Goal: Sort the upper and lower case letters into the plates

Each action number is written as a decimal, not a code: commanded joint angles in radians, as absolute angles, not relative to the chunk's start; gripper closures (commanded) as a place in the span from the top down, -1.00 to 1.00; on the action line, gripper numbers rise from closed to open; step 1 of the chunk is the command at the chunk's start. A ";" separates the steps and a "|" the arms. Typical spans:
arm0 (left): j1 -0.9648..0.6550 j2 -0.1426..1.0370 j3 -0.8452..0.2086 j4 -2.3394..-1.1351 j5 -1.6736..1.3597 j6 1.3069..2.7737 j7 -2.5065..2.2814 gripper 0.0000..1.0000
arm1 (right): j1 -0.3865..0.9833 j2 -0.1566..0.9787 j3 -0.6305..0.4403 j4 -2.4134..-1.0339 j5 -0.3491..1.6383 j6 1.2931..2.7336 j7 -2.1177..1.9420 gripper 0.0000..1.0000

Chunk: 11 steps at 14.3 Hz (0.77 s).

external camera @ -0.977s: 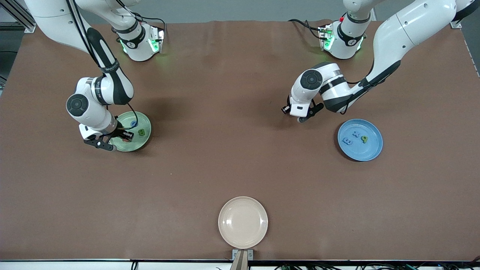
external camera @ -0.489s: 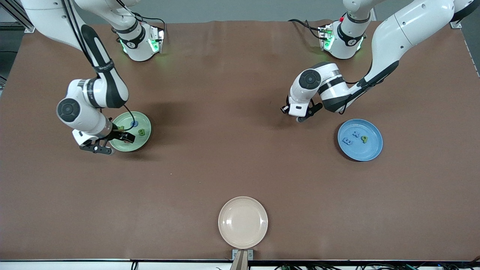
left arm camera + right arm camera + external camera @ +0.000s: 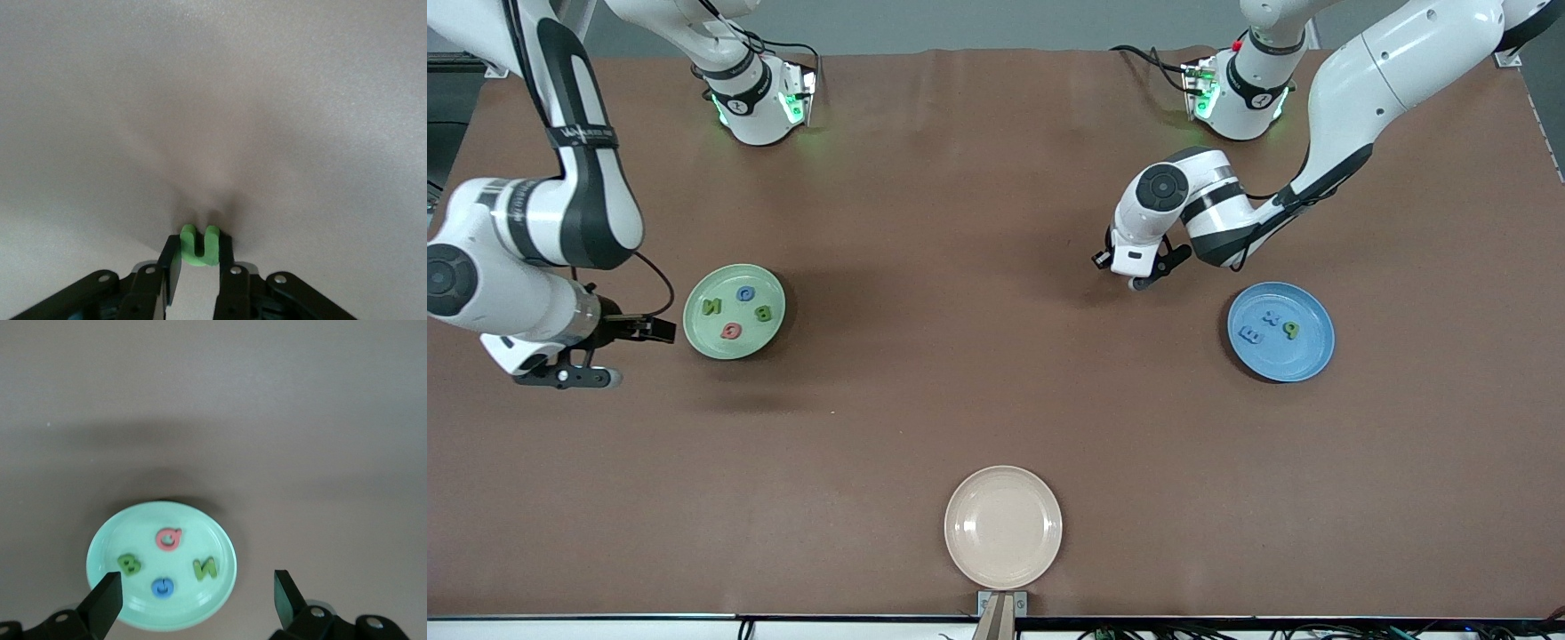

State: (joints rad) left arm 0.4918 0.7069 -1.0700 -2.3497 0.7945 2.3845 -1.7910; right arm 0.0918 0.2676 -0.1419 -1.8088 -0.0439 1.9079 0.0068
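Observation:
The pale green plate (image 3: 696, 325) toward the right arm's end holds a green N (image 3: 711, 307), blue C (image 3: 745, 292), green B (image 3: 763, 312) and red Q (image 3: 731, 332). My right gripper (image 3: 658, 331) hangs open and empty just outside that plate's rim. Its wrist view shows the plate (image 3: 213, 543) between the spread fingers of the right gripper (image 3: 197, 597). The blue plate (image 3: 1296, 357) carries a blue m (image 3: 1252, 335), blue x (image 3: 1270, 318) and green p (image 3: 1289, 330). My left gripper (image 3: 1141, 281) (image 3: 199, 240) is shut on the green u (image 3: 190, 244), low over bare table.
A cream-beige plate (image 3: 1003, 527) lies empty at the table's edge nearest the front camera. Brown tabletop stretches between the two coloured plates. Both arm bases stand along the edge farthest from the front camera.
My right gripper opened, left the red Q in the pale green plate and drew back off it toward the table's end. My left gripper closed on the green u.

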 commanded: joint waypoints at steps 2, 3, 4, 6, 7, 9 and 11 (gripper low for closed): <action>0.482 0.667 -1.045 -2.358 0.815 2.388 -1.810 -0.72 | 0.054 0.270 -0.127 -1.603 -0.063 1.679 -0.034 1.00; 0.486 0.663 -1.049 -2.352 0.813 2.387 -1.809 -0.75 | 0.045 0.270 -0.126 -1.560 -0.061 1.640 -0.047 1.00; 0.491 0.661 -1.054 -2.332 0.813 2.378 -1.806 -0.75 | 0.032 0.270 -0.126 -1.527 -0.052 1.608 -0.067 1.00; 0.497 0.637 -1.087 -2.283 0.798 2.327 -1.796 -0.75 | 0.005 0.268 -0.126 -1.490 -0.049 1.594 -0.104 1.00; 0.509 0.635 -1.104 -2.255 0.796 2.289 -1.784 -0.75 | -0.008 0.268 -0.126 -1.477 -0.048 1.592 -0.121 1.00; 0.569 0.641 -1.140 -2.203 0.795 2.247 -1.715 -0.75 | -0.018 0.268 -0.126 -1.471 -0.046 1.574 -0.126 1.00; 0.647 0.641 -1.172 -2.174 0.795 2.212 -1.570 -0.75 | -0.020 0.268 -0.126 -1.467 -0.046 1.572 -0.120 1.00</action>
